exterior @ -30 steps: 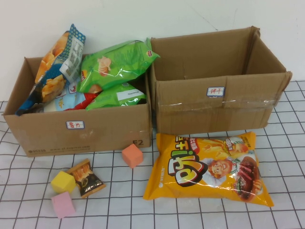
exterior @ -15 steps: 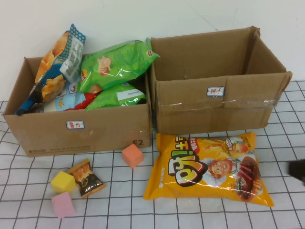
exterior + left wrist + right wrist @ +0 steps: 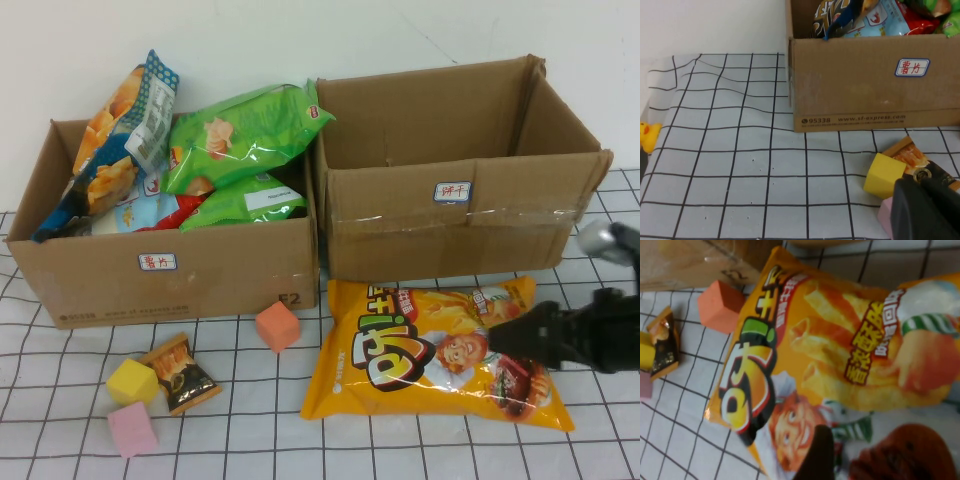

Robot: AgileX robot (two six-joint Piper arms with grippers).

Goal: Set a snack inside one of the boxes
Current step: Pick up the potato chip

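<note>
- The right gripper (image 3: 505,338) hovers over the yellow chip bag's (image 3: 430,345) right end; whether its jaws are parted or clenched, I cannot tell.
- The bag lies flat on the tabletop (image 3: 250,420), in front of the right box (image 3: 450,215).
- The left gripper (image 3: 920,207) sits near the yellow block (image 3: 883,175); its jaws are clenched on nothing.
- The left box (image 3: 170,275) holds snack bags.

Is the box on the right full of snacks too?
No, in the high view the right box shows only bare cardboard inside, while the left box is stuffed with bags; the right pincer is over the yellow bag.
</note>
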